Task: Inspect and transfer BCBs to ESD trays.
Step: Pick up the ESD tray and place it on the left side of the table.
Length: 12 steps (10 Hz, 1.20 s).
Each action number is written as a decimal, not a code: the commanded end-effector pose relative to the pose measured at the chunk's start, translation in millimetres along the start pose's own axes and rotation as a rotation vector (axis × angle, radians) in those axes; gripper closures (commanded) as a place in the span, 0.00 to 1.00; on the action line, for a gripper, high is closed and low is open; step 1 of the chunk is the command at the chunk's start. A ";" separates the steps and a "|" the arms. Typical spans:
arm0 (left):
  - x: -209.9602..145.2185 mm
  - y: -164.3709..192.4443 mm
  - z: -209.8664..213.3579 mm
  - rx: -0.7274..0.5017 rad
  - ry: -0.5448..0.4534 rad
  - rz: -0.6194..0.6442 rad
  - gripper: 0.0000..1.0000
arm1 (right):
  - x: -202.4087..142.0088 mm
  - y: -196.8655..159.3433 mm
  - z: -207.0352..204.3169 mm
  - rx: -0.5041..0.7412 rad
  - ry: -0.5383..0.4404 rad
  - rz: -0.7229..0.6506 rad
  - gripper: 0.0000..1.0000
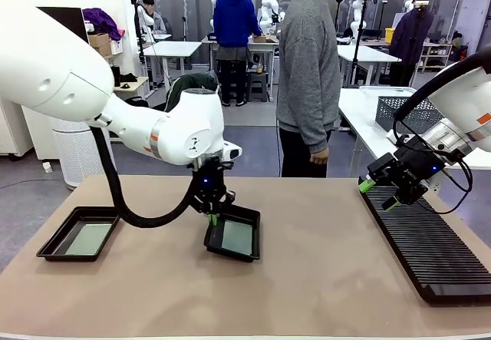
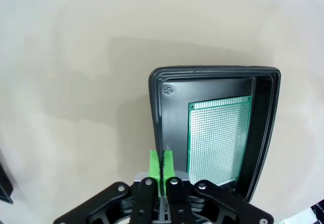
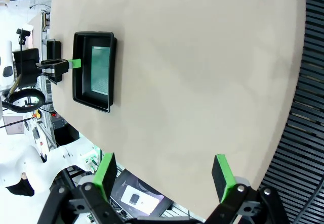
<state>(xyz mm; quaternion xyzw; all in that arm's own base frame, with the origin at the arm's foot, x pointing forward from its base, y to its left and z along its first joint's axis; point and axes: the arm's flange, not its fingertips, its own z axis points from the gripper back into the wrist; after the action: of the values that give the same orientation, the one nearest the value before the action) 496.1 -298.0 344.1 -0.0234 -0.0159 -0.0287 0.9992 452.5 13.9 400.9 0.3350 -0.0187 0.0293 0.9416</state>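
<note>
Count on the table (image 1: 307, 278): two ESD trays, two BCBs, one ribbed rack.

First ESD tray (image 1: 52, 244) lies at the 9 o'clock edge of the table in the front view. One BCB (image 1: 87, 239) lies flat on its floor.

Second ESD tray (image 1: 247, 216) lies near the table's middle. One BCB (image 1: 238, 237) lies flat inside it. In my left wrist view this tray (image 2: 212, 73) shows the board (image 2: 218, 138) toward its 3 o'clock side, with bare black floor at 9 o'clock of the board. In my right wrist view the same tray (image 3: 77, 67) and board (image 3: 100, 70) appear at 10 o'clock.

My left gripper (image 1: 212, 219): jaws pressed together, green pads closed on the tray's thin rim. Seen from my left wrist (image 2: 161, 164), they stand at the tray's left rim, at its 9 o'clock edge. The rim is pinched between the pads.

My right gripper (image 1: 378, 193): jaws spread wide, nothing between them. It hangs over the far end of the ribbed rack (image 1: 430, 248), which runs along the table's 3 o'clock side. From my right wrist (image 3: 164, 171), the pads stand well apart above the table edge.

One person (image 1: 307, 71) stands at the far side, at 12 o'clock.
</note>
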 end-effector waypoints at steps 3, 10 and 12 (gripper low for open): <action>-8.8 58.8 0.1 -0.038 0.015 -0.002 0.97 | -0.5 1.2 0.4 -0.014 -0.003 -0.014 0.00; -15.8 149.5 7.3 -0.022 0.015 0.016 0.97 | -0.5 1.2 0.4 -0.014 -0.003 -0.014 0.00; -16.4 165.2 7.8 -0.013 0.021 0.014 0.97 | -0.5 1.2 0.4 -0.014 -0.003 -0.014 0.00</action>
<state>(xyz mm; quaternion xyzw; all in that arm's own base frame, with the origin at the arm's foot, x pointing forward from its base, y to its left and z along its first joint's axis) 495.3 -140.4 343.6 -0.0172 -0.0051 -0.0151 0.9997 452.6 13.8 401.0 0.3349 -0.0189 0.0292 0.9416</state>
